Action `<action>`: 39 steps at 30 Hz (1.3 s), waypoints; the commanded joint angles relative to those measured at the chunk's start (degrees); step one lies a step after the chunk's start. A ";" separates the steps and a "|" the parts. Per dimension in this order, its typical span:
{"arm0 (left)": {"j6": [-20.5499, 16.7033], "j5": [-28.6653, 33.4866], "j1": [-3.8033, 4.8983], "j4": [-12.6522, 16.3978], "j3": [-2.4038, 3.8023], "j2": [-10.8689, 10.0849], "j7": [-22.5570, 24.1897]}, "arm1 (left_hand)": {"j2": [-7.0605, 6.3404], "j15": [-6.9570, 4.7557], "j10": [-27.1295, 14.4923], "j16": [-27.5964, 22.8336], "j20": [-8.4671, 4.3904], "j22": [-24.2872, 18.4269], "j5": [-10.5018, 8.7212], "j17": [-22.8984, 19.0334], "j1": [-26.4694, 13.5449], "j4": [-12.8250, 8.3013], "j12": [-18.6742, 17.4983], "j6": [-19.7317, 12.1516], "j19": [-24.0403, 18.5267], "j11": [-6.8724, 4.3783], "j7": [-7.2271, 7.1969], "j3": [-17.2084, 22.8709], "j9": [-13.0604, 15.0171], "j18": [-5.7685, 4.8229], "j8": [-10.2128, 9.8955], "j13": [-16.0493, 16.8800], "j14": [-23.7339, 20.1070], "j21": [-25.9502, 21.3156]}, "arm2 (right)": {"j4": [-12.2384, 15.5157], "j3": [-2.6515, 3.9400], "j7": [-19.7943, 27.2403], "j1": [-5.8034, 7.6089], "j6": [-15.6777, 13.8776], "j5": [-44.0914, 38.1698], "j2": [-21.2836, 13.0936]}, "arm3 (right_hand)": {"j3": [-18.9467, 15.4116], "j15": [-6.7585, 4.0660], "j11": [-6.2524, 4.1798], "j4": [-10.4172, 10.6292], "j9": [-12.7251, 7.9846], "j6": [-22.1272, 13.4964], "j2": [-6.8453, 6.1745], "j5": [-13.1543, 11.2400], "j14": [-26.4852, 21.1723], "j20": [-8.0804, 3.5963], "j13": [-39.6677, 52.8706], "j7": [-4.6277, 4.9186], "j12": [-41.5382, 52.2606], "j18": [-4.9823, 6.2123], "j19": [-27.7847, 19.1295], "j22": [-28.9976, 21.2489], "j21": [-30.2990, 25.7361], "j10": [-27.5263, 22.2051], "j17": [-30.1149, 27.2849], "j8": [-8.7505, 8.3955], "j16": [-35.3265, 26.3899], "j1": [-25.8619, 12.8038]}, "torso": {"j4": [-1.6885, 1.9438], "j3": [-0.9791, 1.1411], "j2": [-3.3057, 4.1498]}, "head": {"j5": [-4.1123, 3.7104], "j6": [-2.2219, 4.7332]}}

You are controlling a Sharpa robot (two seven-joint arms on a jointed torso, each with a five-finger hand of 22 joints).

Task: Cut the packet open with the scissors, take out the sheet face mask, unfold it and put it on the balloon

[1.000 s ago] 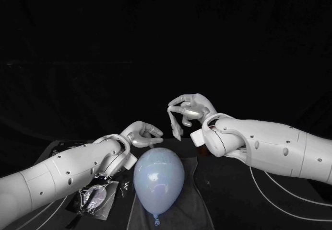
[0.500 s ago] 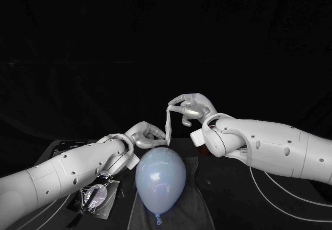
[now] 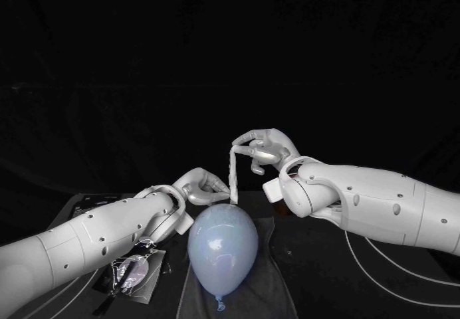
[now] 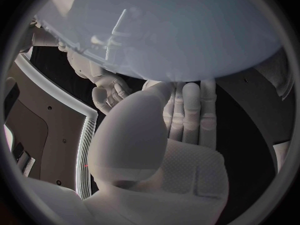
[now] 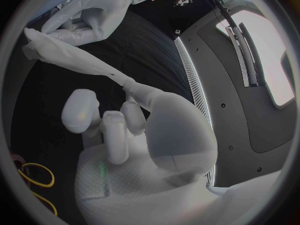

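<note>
1. Far left in the head view, tucked beside the left arm, the scissors [image 3: 132, 269] lie on a pale packet [image 3: 145, 294]. It is too dim there to tell more.
2. The left hand [image 3: 199, 189] sits just past the balloon's rounded far end. Its fingers are curled in and pinch the lower end of the mask [image 3: 231, 174].
3. The balloon [image 3: 223, 244], pale blue and glossy, lies on a grey cloth [image 3: 264, 286] with its knot toward the robot.
4. The mask is not spread out. It is a narrow white twisted strip, stretched nearly upright in the air between the two hands, above the balloon's far end. I cannot tell whether it touches the balloon.
5. The right hand [image 3: 264, 149] is higher, just right of the strip, and grips its upper end with fingers bent over it.
6. The left wrist view brings the balloon [image 4: 175, 30] close, bulging just beyond the fingertips of the left hand [image 4: 150, 135].
7. The right wrist view shows the shape of the mask [image 5: 81, 62] more clearly. It is rope-thin where it leaves the right hand [image 5: 137, 135] and widens to a creased flap under the left hand [image 5: 87, 15]. A yellow cable [image 5: 31, 177] loops on the table.
</note>
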 commanded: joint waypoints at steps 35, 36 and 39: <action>-2.57 3.01 0.04 1.21 0.06 0.09 3.23 | -7.00 1.58 -2.13 3.72 1.01 1.45 -0.01 6.83 -7.85 2.45 0.87 -7.37 -0.25 1.64 1.73 -5.57 1.29 0.77 -2.72 2.96 2.65 0.69 | -1.15 0.07 0.55 0.03 -0.16 0.26 0.68 | 0.38 -0.06 0.02 0.10 0.08 0.30 0.12 0.39 4.55 0.10 0.12 0.01 0.16 0.89 -0.21 7.44 -0.20 0.11 9.21 0.20 0.13 -0.41 | 0.02 0.01 -0.01 | -0.23 -0.11; -2.66 3.02 0.04 1.21 0.06 0.11 3.20 | -6.88 1.57 -2.24 3.86 1.01 1.44 0.00 7.14 -7.73 2.54 1.27 -7.33 -0.19 1.61 1.72 -5.76 1.36 0.78 -2.65 3.22 2.78 0.67 | -1.12 0.07 0.55 0.03 -0.15 0.26 0.69 | 0.38 -0.06 0.02 0.10 0.08 0.30 0.12 0.39 4.55 0.10 0.12 0.01 0.16 0.89 -0.21 7.44 -0.20 0.11 9.21 0.20 0.13 -0.41 | -0.01 0.02 -0.02 | -0.25 -0.09; -3.00 3.14 0.04 1.19 0.06 0.12 3.08 | -6.26 1.42 -2.40 4.38 0.94 1.45 0.00 8.43 -7.17 2.75 2.65 -6.82 0.03 1.42 1.53 -6.12 1.67 0.82 -2.17 4.10 3.41 0.69 | -0.93 0.07 0.52 0.03 -0.14 0.26 0.70 | 0.38 -0.06 0.02 0.10 0.08 0.30 0.12 0.39 4.55 0.10 0.12 0.01 0.16 0.89 -0.21 7.44 -0.20 0.11 9.21 0.20 0.13 -0.41 | -0.03 0.04 0.01 | -0.27 -0.07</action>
